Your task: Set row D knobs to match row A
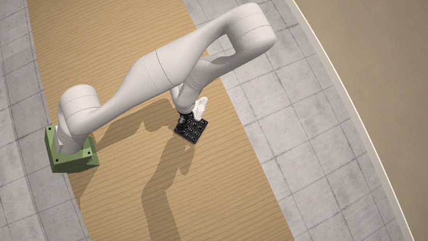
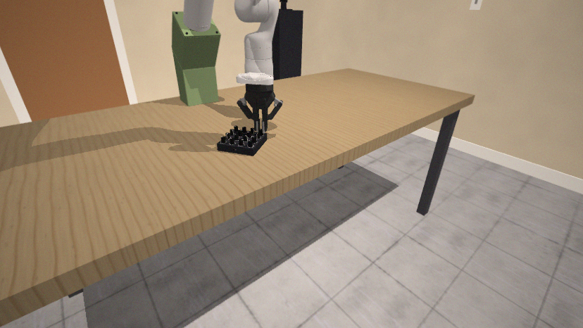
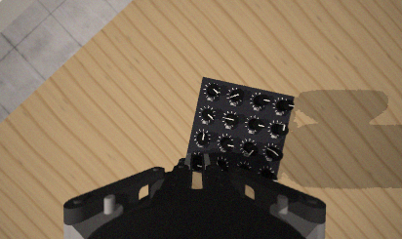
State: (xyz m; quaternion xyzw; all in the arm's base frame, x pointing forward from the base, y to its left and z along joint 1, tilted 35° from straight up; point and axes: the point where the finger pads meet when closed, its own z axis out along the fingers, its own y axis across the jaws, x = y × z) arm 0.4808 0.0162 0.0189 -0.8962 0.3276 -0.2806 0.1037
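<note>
The black knob box (image 1: pixel 185 137) (image 2: pixel 236 150) (image 3: pixel 246 110) stands flat on the table, its names toward the bottom of the wrist view. Row A is at the top there: A1 (image 3: pixel 212 91) points lower right, A2 (image 3: pixel 235 96) seems to point lower left, A3 (image 3: pixel 260 101) and A4 (image 3: pixel 283 105) point right. My gripper (image 2: pixel 260 129) (image 3: pixel 197 162) points down at the bottom left corner, its narrow fingers closed around D1, whose line shows toward the lower right. D2 (image 3: pixel 222 164) is partly shadowed. D3 (image 3: pixel 245 167) and D4 (image 3: pixel 267 173) are dark, their lines hard to read.
Rows B and C lie between A and D, with C1 (image 3: pixel 202 138) close above my fingers and pointing up. The wooden table (image 1: pixel 110 20) (image 2: pixel 343 113) (image 3: pixel 98 85) surrounds the box. The green arm base (image 1: pixel 72 164) (image 2: pixel 199 84) stands at the table's edge.
</note>
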